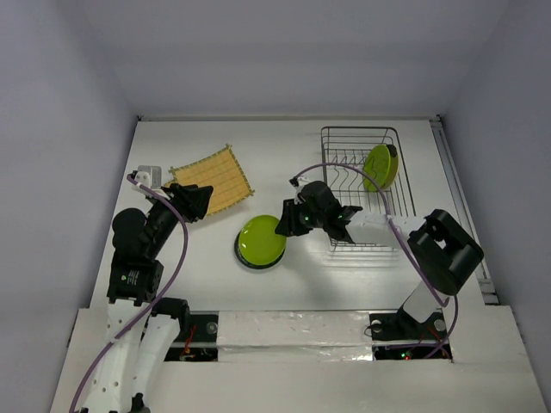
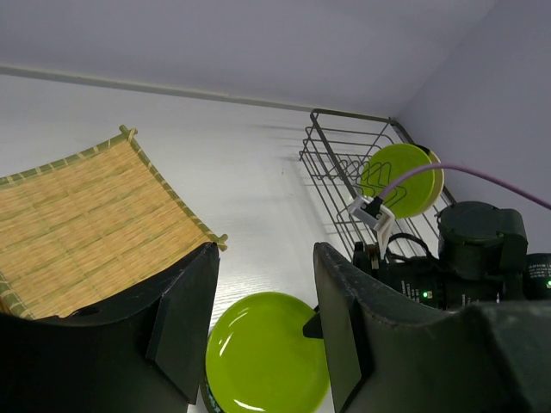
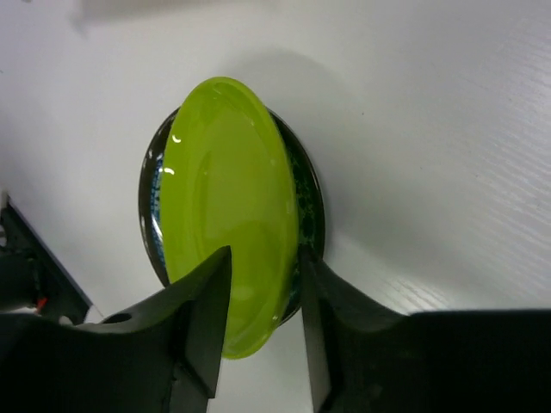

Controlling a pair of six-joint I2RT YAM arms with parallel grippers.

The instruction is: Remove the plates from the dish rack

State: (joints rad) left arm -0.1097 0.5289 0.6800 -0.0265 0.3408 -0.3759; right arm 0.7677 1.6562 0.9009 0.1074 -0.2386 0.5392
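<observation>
1. The worktop [image 1: 284, 146] is carrying everything. You are working between its middle and its far right corner.
2. The dish rack [image 1: 360, 129] is sitting in the far right corner, with its long side running along the right edge.
3. The straw mat [image 1: 213, 181] is lying toward the far left corner, turned at an angle to the edges.
4. The stacked plate [image 1: 258, 241], glossy lime green, is lying near the middle of the worktop on top of a dark dish [image 3: 308, 202], whose rim is showing around it.
5. A racked plate [image 1: 380, 167], also lime green, is standing on edge among the tines at the rack's right side. You are looking at one of at least two plates left to unload that the views show.
6. The right pincer [image 3: 264, 258] is reaching to the stacked plate, its fingers standing either side of the rim that faces the rack. You cannot tell whether it is pinching that rim or letting it go.
7. The left pincer [image 2: 264, 249] is hanging released over the mat's near corner, with nothing between its fingers.
8. Judging by the gloss, you are dealing with light, stiff, slippery plates that may chip if knocked. Try taking a racked plate by its upper rim, one finger on each face, and lifting it straight up clear of the tines.
</observation>
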